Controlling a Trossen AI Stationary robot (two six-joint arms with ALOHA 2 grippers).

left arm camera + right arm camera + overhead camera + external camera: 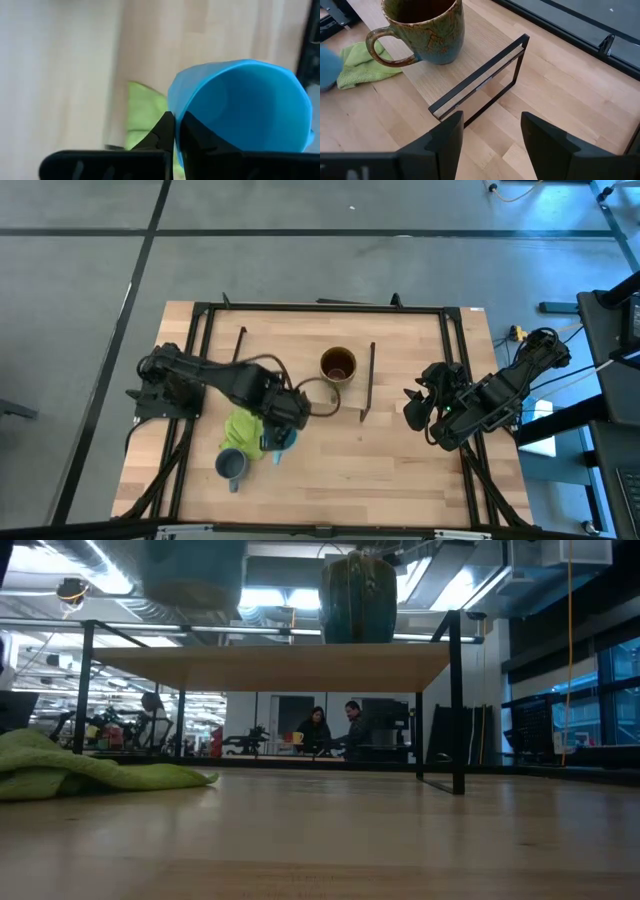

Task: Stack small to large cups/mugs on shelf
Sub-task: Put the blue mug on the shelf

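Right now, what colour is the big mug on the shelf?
The big mug is mottled olive-brown and green, dark inside; the right wrist view shows it best.

Olive-brown mug (427,30): glossy mottled glaze. Shelf (445,70): matt light wood, black metal rods. Cloth (365,65): soft lime fabric.

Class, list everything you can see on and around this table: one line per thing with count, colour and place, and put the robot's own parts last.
Olive-brown mug: one, dark inside, standing on the shelf.
Light-blue mug: one, bright blue, held beside the cloth.
Grey-blue mug: one, on the tabletop at the front, left side.
Cloth: one, lime-green, on the tabletop.
Shelf: one, light wood, black rod legs.
People: two, distant in the room.
Left gripper: shut on the light-blue mug's rim.
Right gripper: open, off the shelf's right end.
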